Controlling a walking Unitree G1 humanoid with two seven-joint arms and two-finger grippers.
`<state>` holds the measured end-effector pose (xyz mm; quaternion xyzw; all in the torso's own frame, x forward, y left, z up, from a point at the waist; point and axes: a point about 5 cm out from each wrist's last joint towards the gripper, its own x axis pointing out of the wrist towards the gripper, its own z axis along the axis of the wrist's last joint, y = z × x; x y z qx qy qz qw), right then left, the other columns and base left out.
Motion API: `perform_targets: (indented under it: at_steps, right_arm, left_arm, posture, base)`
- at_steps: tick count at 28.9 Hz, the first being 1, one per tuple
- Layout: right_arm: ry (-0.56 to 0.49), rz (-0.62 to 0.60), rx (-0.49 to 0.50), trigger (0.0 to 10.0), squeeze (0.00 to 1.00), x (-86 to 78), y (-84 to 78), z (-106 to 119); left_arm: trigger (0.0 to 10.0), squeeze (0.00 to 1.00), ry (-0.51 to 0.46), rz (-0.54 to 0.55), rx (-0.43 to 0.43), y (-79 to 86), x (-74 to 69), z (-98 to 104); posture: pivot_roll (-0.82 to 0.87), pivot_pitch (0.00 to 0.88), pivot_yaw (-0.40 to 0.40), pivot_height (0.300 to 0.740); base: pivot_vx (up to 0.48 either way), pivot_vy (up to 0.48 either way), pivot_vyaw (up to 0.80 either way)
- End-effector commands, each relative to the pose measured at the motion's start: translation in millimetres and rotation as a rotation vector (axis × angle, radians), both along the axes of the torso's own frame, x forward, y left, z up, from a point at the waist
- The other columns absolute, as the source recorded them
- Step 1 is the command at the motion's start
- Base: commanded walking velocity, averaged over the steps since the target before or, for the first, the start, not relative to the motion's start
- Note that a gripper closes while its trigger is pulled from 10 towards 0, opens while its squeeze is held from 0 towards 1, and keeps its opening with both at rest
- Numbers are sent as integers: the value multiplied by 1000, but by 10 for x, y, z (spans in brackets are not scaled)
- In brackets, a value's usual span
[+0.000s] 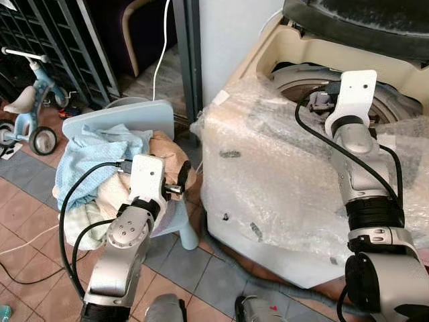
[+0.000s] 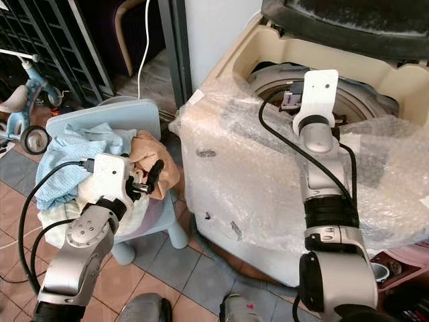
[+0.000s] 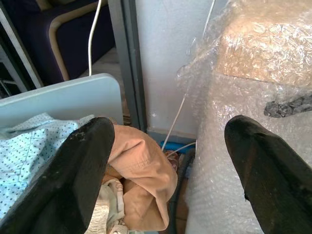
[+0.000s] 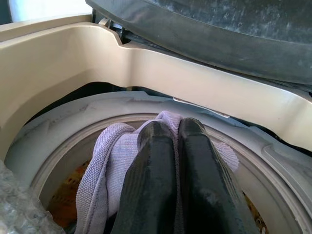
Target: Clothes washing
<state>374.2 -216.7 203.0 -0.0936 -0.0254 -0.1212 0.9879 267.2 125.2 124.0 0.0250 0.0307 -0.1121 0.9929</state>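
From the left eye, a top-loading washer [image 1: 281, 201] wrapped in bubble wrap [image 1: 268, 168] stands with its dark lid [image 1: 362, 20] raised, and the right arm reaches over its front edge so that the right gripper [image 1: 320, 102] sits above the drum opening [image 1: 301, 84]. To the washer's left a pale blue chair [image 1: 127, 117] carries a heap of clothes: a dotted blue garment [image 1: 87, 157] toward the chair's left side and a tan garment [image 1: 167, 151] at its right edge, by the washer. The left gripper [image 1: 179, 181] hovers over the tan garment with its fingers spread. A child's tricycle [image 1: 30, 111] stands on the tiled floor [image 1: 27, 221] further left. From the right eye the same layout shows, with a white cable [image 2: 142, 47] hanging behind the chair. The left wrist view looks between two widely parted fingers [image 3: 73, 180], holding nothing; the tan garment lies just beside one finger, the blue garment behind it against the chair back, and the wrapped washer rises on the other side. The right wrist view shows the two fingers [image 4: 151, 190] pressed together, pinching a lilac knitted cloth [image 4: 109, 161] that drapes around them, held over the drum's round rim [image 4: 63, 136] beneath the cream top panel [image 4: 73, 53]; something orange lies in the drum, too dim to identify.
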Motion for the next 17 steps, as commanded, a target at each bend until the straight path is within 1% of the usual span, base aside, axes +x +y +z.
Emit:
perform_targets:
  at_steps: [1,2,7,11,14,16,17]
  right_arm:
    - [40,2,6,10000,0,-10,37,-95]
    - [39,1,6,10000,0,-8,39,-89]
    - [37,-15,-13,10000,0,30,59,-22]
    - [35,-87,-21,10000,0,57,30,20]
    - [32,-169,-14,10000,0,54,-31,11]
    - [-10,-197,24,10000,0,52,-56,56]
    - [-27,-196,15,10000,0,54,-54,85]
  left_arm:
    - [10000,0,-6,5,-4,29,20,34]
    - [10000,0,-6,5,-4,28,22,39]
    - [10000,0,-16,-9,-7,19,36,75]
    - [10000,0,2,-18,-8,25,11,42]
    - [10000,0,14,-22,-8,13,-9,8]
    - [10000,0,26,-21,-10,4,-26,-18]
    - [10000,0,29,-21,-11,0,-35,-28]
  posture:
    - [12,107,56,740]
    - [12,107,56,740]
    - [7,128,63,740]
    - [9,123,66,740]
    - [8,116,67,740]
    - [8,108,65,740]
    - [8,105,63,740]
  base:
    - [0,300,-800]
    - [0,300,-800]
    - [0,0,-800]
    - [0,0,-800]
    - [0,0,-800]
    - [0,0,-788]
    - [0,0,-788]
